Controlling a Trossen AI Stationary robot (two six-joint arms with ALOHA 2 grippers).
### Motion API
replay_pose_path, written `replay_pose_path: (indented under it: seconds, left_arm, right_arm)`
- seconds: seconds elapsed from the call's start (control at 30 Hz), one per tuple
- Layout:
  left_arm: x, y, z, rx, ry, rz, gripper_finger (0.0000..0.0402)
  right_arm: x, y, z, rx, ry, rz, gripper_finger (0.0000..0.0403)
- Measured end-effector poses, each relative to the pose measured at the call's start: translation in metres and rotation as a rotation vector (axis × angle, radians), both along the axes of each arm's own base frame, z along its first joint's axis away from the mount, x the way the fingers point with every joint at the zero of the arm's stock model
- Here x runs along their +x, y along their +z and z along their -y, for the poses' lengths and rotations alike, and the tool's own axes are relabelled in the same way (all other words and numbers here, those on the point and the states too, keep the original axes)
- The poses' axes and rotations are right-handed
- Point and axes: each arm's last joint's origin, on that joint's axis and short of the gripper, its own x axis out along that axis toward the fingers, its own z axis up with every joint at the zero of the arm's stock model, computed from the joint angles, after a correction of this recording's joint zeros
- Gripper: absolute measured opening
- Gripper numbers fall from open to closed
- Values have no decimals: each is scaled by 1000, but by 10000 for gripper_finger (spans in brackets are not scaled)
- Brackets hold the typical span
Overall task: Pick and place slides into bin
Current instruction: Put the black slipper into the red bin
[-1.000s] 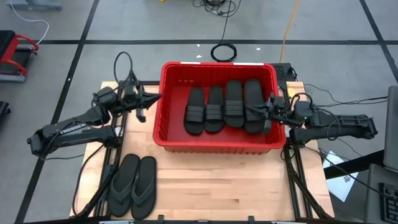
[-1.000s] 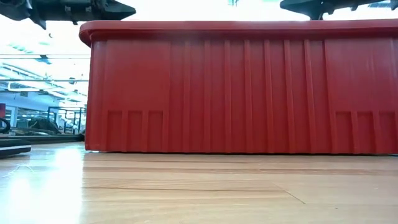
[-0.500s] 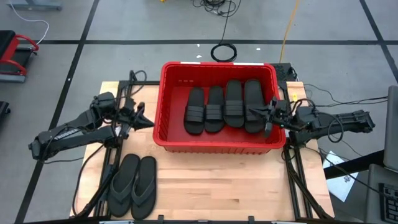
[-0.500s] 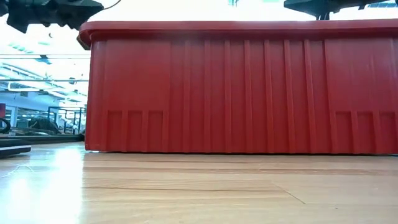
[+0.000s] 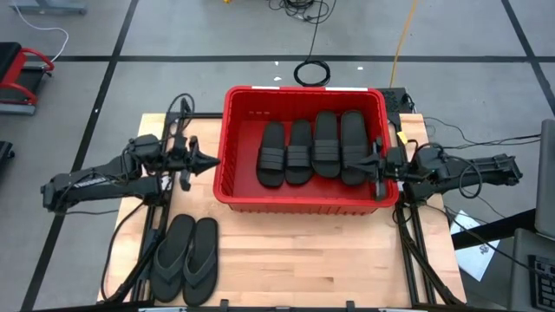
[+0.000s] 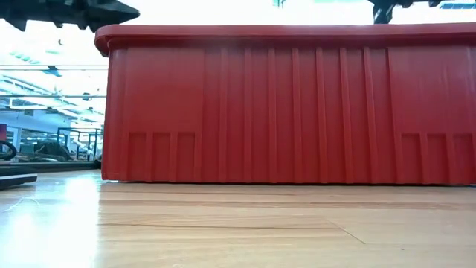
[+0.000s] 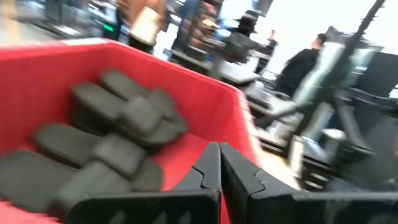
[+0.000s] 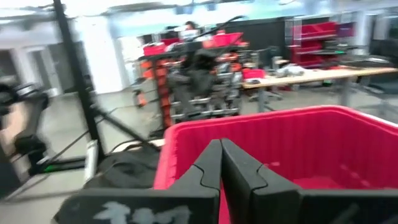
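A pale wooden table point(image 5: 295, 251) stands on a grey floor marked with dark lines, with loose cables lying beyond it. On the table rests the large red rectangular plastic bin point(image 5: 303, 201), which has ribbed walls and a rolled rim; in the low view its wall fills almost the whole picture.

Inside the bin, four flat black rubber slides with broad ribbed straps point(image 5: 312, 149) lie side by side on the visible layer; whether more lie under them I cannot tell. Two greyer thong flip-flops point(image 5: 186, 258) are still on the table, touching each other, near the front left corner and well apart from the bin. So I judge the task is mostly done, and this last pair is what is left.

The left hand point(image 5: 211, 161) is clenched and empty, just beside the bin's left wall and pointing toward it. The right hand point(image 5: 371, 161) is also clenched and holds nothing, over the bin's right rim beside the outermost slide.

The rubber looks matte and soft, the plastic hard and slightly glossy.
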Motion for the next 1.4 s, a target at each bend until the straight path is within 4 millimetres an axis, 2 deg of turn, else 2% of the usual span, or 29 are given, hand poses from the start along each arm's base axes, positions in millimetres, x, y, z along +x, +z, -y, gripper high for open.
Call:
replay_pose_path:
  seconds: [0.17, 0.4, 0.5, 0.63, 0.8, 0.97, 1.07, 1.23, 1.4]
  left_arm:
    - [0, 6, -4, 16, 149, 62, 0]
    - [-1, 11, -7, 18, 272, 115, 1]
    - [-1, 11, -9, 8, 316, 115, 0]
    - [2, 9, -10, -70, 330, 108, 2]
    - [4, 7, -8, -76, 262, 81, 2]
    - [4, 0, -8, -79, 256, 9, 1]
    - [4, -3, -8, -69, 244, -25, 2]
    - [3, -8, -7, -92, 239, -71, 1]
    - [3, -10, -7, -102, 220, -92, 1]
  right_arm:
    - [0, 0, -3, -48, 113, -5, 0]
    - [4, -2, -6, -109, 169, -17, 0]
    - [12, -5, -7, -117, 201, -51, 0]
    - [33, -2, -9, -99, 209, -115, 0]
    - [75, 23, -12, -123, 207, -161, 0]
    - [133, 54, -20, -204, 272, -186, 2]
    - [171, 67, -25, -235, 322, -217, 10]
    - [236, 75, -37, -255, 438, -234, 34]
    - [285, 73, -50, -269, 503, -208, 58]
